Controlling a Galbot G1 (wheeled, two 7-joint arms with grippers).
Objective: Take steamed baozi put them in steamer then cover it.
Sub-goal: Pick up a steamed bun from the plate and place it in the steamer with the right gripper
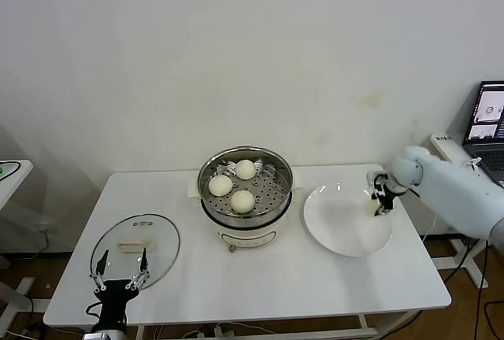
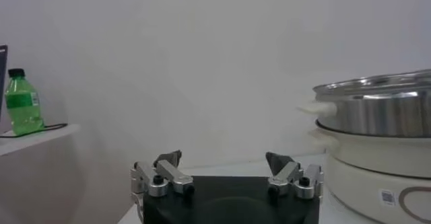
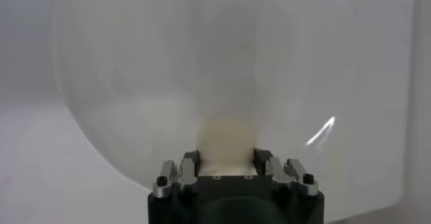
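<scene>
- My right end effector [image 1: 381,208]: black body with steel finger links, over the far right part of the white plate [image 1: 346,234]; its fingers [image 3: 190,166] are closed against the two sides of one steamed baozi [image 3: 227,144], a pale cream, smooth, rounded bun.
- White plate: flat, round, glossy, catching bright glints; it lies on the table [image 1: 260,277] just right of the steamer.
- Steamer [image 1: 245,186]: round polished steel basket with a perforated floor, seated on a white electric pot base with small side handles; a small printed mark shows on the base, too small to read.
- Three steamed baozi [image 1: 242,200] inside the basket: matte cream-white, dome-shaped, set close together, two nearer the front, one behind.
- Cover [image 1: 135,251]: round clear glass lid, metal rim, cream rectangular handle at centre; it lies flat on the table's left part.
- My left end effector [image 1: 120,279]: at the cover's near edge, fingers spread wide apart, holding nothing.
- Table: smooth white rectangular top.
- Green plastic bottle [image 2: 23,102]: dark cap, label unreadable, on a side shelf.
</scene>
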